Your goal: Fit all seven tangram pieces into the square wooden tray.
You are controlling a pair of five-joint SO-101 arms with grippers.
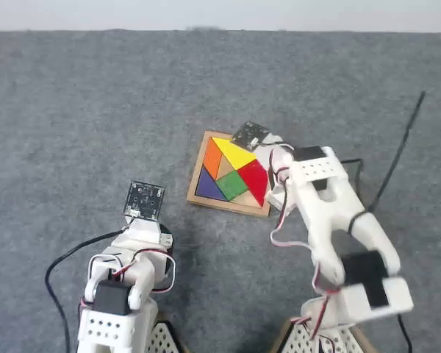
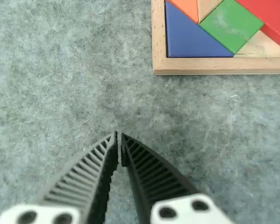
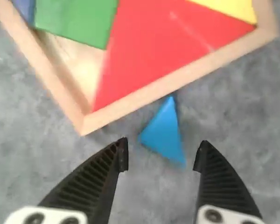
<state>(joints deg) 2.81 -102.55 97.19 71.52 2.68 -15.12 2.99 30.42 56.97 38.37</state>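
Tray [image 1: 228, 208] sits near the middle of the desk [image 1: 73, 110], well in from every edge. Inside it: orange parallelogram [image 1: 212, 158], yellow triangle [image 1: 234, 153], red triangle [image 1: 253, 178], green square [image 1: 233, 185], dark blue triangle [image 1: 207, 187]. Wood-coloured patches [image 1: 224, 168] remain between them; gap or unpainted piece, cannot tell. Light blue triangle [image 3: 163, 133] lies on the desk just outside the rim, near a tray corner. Judged well past halfway, with at least this piece left to seat.

Right gripper [image 3: 162, 149] hangs over the light blue triangle, fingers [image 3: 102, 177] spread either side of it. Left gripper [image 2: 119, 140] is over bare desk, apart from the tray, fingers [image 2: 98, 168] pressed together.

High view gives the whole layout. Right wrist view adds the loose triangle, where the high view has the arm overhead.
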